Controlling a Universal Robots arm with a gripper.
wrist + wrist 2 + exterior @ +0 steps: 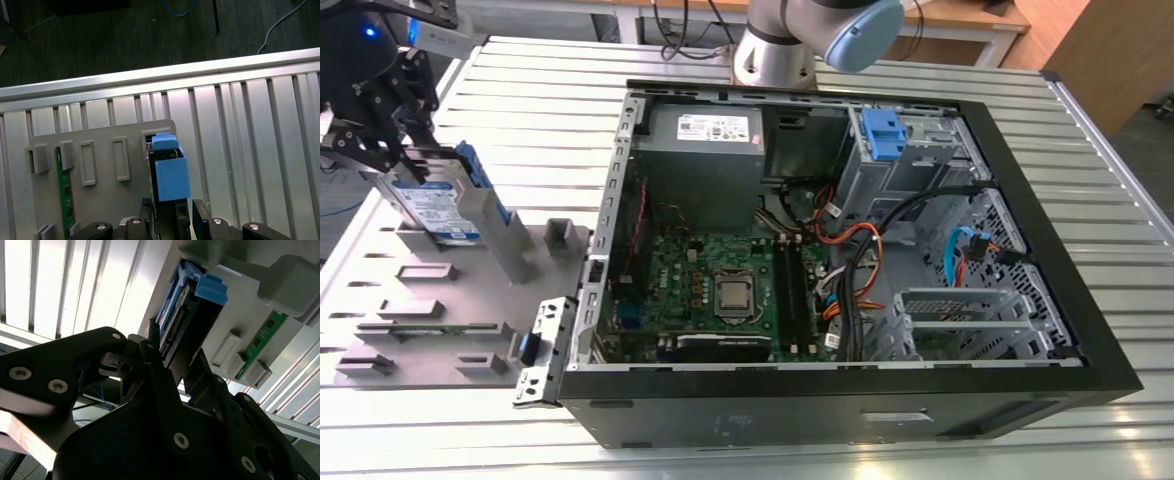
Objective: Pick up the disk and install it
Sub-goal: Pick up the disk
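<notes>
On the table (534, 90), the parts tray (467, 295) lies at the exterior view's left, with the open computer case (761, 420) just beside it to that view's right. The disk (438, 205) stands on edge at the tray's far end, the gripper (394, 160) apparently right above it. The arm's base (774, 55) stands behind the case.

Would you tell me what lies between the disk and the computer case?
In the exterior view, grey upright blocks of the holder plate stand between disk and computer case.
</notes>
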